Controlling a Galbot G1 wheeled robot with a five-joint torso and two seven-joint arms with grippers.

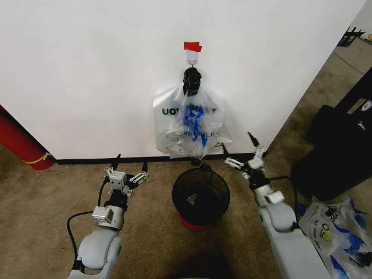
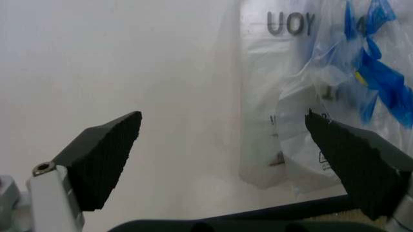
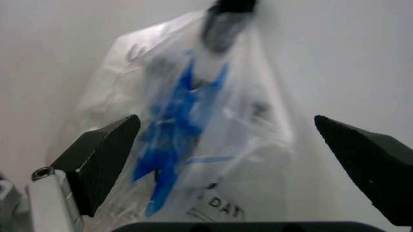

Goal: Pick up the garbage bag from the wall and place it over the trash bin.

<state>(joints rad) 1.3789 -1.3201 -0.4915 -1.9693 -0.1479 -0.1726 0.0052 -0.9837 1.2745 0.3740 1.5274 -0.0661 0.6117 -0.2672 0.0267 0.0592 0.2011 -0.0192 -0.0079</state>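
Garbage bag hanging on wall hook, above trash bin.
Left end effector and right end effector both spread, empty, flanking the bin.

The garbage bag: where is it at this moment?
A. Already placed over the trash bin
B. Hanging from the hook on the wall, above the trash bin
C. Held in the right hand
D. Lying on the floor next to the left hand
B: the garbage bag hangs from the hook on the wall, above the trash bin; the left hand and right hand are both open and empty.
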